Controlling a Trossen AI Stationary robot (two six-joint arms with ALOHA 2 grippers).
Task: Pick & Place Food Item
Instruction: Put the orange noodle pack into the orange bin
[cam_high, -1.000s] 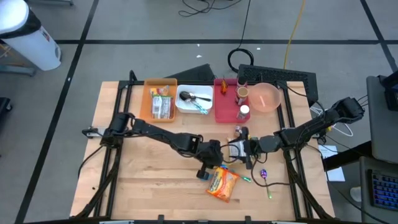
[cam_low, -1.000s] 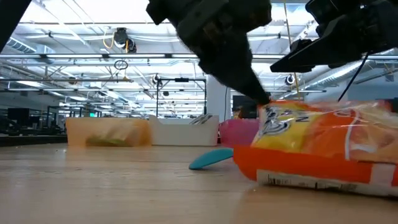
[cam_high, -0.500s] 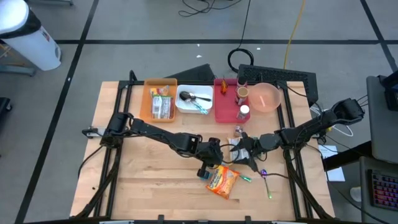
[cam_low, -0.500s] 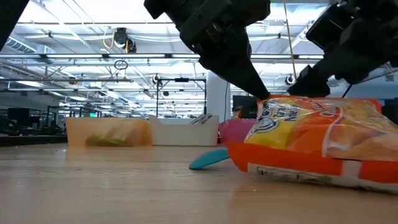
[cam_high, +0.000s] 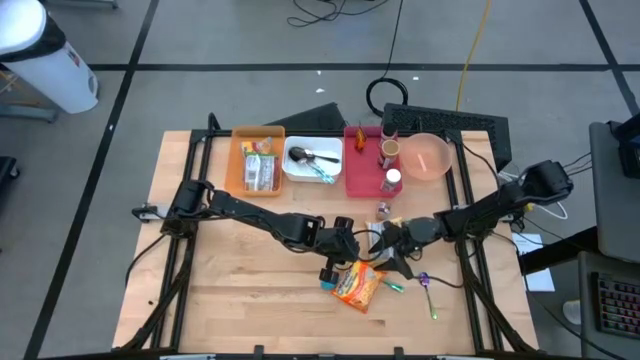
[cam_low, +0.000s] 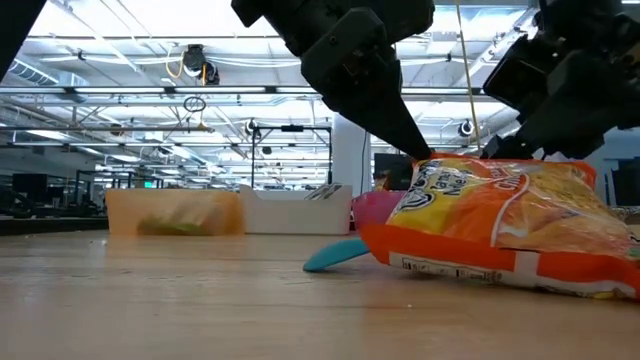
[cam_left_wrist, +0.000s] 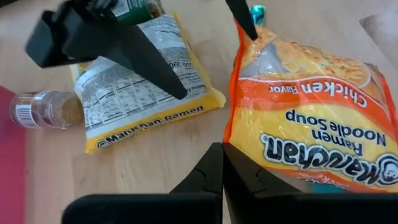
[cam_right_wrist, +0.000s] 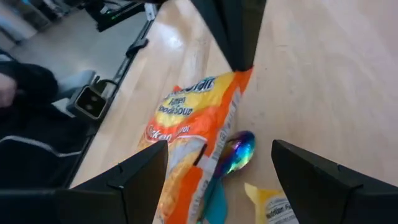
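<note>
One orange packet of chicken ramen noodle soup (cam_high: 358, 287) lies on the near-middle of the wooden table (cam_high: 230, 310), one corner lifted and pinched in the clenched fingers of the left gripper (cam_high: 352, 262), which reaches in from the left side. Just to its right the right gripper (cam_high: 394, 256) hangs above the packet's far edge with its fingers (cam_right_wrist: 320, 180) spread wide and holding nothing. A second, yellow ramen packet (cam_left_wrist: 149, 81) lies flat just beyond the orange one, and a small spice jar (cam_left_wrist: 45, 109) rests on its side close by. An iridescent spoon (cam_right_wrist: 234, 155) sits against the orange packet's right edge, with a teal utensil (cam_low: 336, 254) lying on the wood behind it. Along the far edge of the table stand an orange bin (cam_high: 257, 160), a white bin (cam_high: 312, 160) and a red tray (cam_high: 362, 165) in a row, with a pink bowl (cam_high: 428, 157) at the right end.
</note>
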